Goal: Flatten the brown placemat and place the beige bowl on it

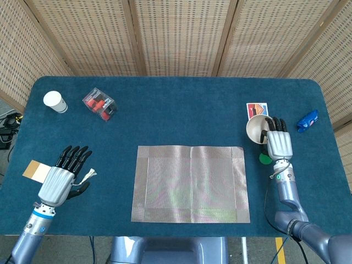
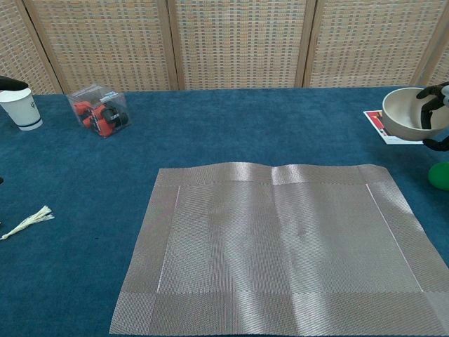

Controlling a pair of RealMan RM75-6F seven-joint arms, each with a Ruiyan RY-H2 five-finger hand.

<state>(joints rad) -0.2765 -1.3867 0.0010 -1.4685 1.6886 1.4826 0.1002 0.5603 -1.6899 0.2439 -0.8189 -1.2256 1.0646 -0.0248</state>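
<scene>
The brown placemat [image 1: 190, 183] [image 2: 280, 246] lies spread flat in the middle of the blue table, with a slight crease along its far edge. My right hand [image 1: 278, 142] [image 2: 431, 116] holds the beige bowl [image 1: 256, 128] [image 2: 405, 112] by its rim, fingers inside it, lifted off the table at the right and tilted toward the mat. My left hand [image 1: 61, 173] is held above the table's left side with fingers apart and nothing in it; the chest view does not show it.
A white paper cup [image 1: 55, 101] [image 2: 19, 107] and a clear box of red items [image 1: 99, 103] [image 2: 99, 111] stand at the back left. A straw tassel [image 2: 28, 222] and tan card [image 1: 35, 170] lie near my left hand. A picture card [image 1: 256, 109], green disc [image 1: 265, 159] and blue object [image 1: 308, 120] lie at the right.
</scene>
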